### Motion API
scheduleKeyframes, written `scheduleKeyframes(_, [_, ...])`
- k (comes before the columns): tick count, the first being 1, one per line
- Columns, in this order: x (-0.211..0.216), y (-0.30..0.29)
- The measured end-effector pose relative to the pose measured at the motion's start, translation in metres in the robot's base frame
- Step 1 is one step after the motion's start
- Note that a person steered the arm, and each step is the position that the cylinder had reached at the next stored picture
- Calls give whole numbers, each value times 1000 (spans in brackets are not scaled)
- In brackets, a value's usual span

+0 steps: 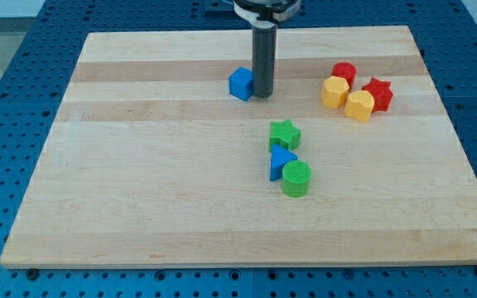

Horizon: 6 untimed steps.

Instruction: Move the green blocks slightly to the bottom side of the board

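Note:
A green star block (pixel 285 134) lies near the board's middle. A green cylinder block (pixel 296 178) lies just below it, toward the view's bottom. A blue triangle block (pixel 281 161) sits between the two, touching both. My tip (pixel 262 95) stands at the view's top centre, right beside a blue cube block (pixel 241 84) on its right side. My tip is well above the green blocks and apart from them.
A cluster at the view's upper right holds a red cylinder block (pixel 344 73), a red star block (pixel 378 93), a yellow block (pixel 334 92) and a second yellow block (pixel 359 105). The wooden board (pixel 139 190) lies on a blue perforated table.

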<state>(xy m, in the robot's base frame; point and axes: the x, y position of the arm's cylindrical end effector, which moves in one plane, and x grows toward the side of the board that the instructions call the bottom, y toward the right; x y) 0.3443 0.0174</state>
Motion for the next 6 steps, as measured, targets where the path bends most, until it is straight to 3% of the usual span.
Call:
scheduleKeyframes(1, [-5, 1])
scheduleKeyframes(2, [3, 53])
scheduleKeyframes(3, [47, 87])
scheduleKeyframes(6, [129, 55])
